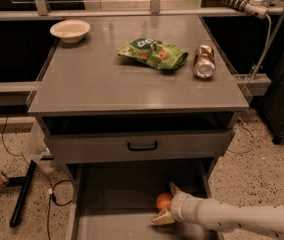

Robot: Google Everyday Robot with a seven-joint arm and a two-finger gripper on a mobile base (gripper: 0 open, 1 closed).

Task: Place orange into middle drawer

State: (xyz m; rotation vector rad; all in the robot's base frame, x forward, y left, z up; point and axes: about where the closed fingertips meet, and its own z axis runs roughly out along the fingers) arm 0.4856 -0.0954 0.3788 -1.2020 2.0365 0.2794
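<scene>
The orange (163,201) lies on the grey floor of the open middle drawer (117,194), near its right side. My gripper (166,204) reaches in from the lower right on a white arm. It is open, with one finger (174,188) just behind the orange and the other finger (162,218) in front of it. The orange sits between them, low in the drawer.
On the cabinet top are a white bowl (70,30) at the back left, a green snack bag (153,53) and a metal can (204,61) lying on its side. The shut drawer front with a black handle (142,146) overhangs the open drawer. Cables and a black pole lie on the floor at the left.
</scene>
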